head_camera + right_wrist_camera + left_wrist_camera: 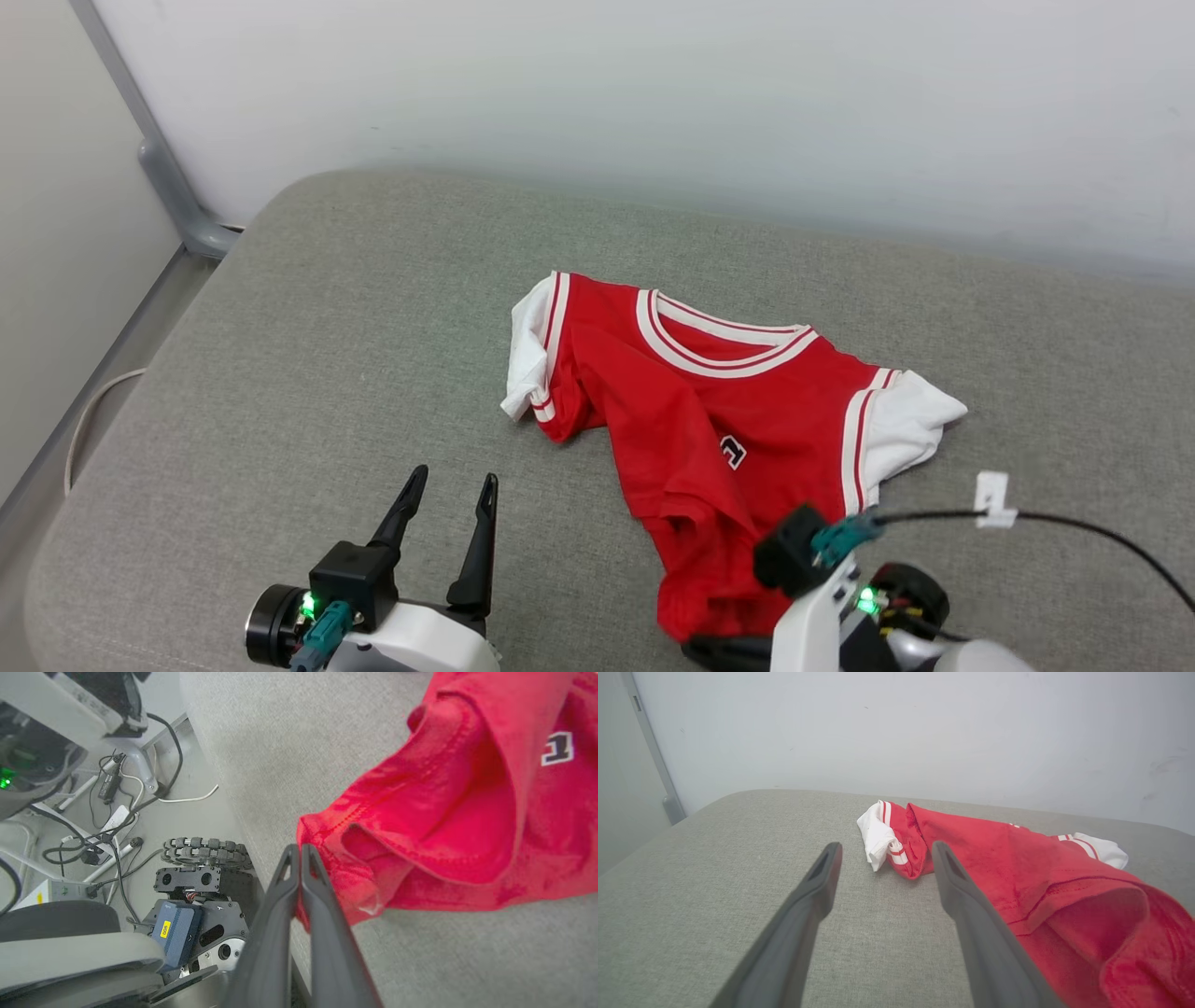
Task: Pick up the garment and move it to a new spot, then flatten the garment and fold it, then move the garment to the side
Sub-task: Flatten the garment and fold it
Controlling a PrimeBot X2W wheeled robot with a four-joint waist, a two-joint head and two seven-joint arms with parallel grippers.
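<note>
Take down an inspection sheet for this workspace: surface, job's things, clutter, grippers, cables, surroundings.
Surface: grey woven cushion, rounded corners, no stains seen.
Job's things: red jersey T-shirt with white sleeves, face up, crumpled, lower hem bunched toward the right gripper.
Clutter: nothing seen.
Grippers: left gripper open, over cushion left of the shirt; right gripper shut, apparently pinching the hem.
Cables: black cable with white clip over the cushion's right side; tangled black and white cables on the floor.
Surroundings: white wall, grey metal post, robot's wheeled base.
</note>
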